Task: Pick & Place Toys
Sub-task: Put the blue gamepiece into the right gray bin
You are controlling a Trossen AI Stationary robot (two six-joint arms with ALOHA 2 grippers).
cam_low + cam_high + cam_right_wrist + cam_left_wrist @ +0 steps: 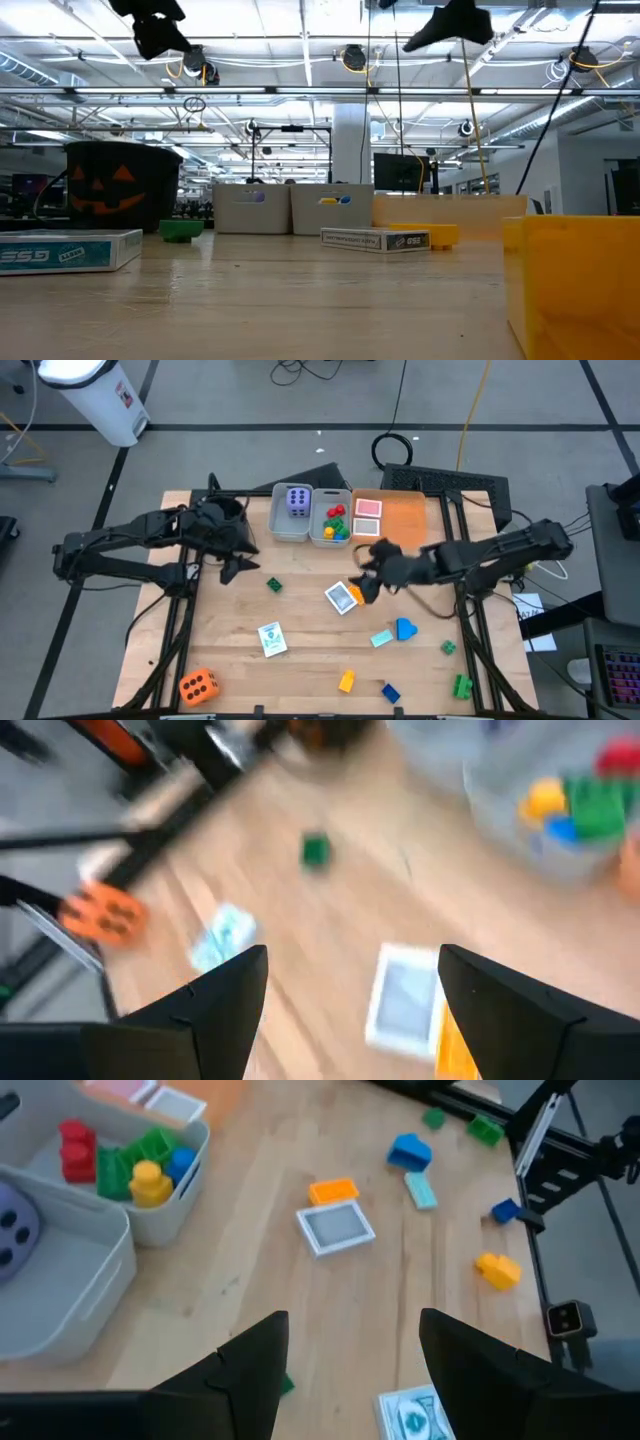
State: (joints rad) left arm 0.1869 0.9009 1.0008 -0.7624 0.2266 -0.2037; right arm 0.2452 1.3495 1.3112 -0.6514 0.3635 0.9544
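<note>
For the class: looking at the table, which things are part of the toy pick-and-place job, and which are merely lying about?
Belong to the job:
purple die
orange die
loose bricks
picture cards
grey bins
orange tray

Just there:
white container on the floor

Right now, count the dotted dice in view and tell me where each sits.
2. The purple die sits inside the left grey bin. The orange die lies on the table at its near-left corner. No others show; one could be hidden under an arm.
</note>
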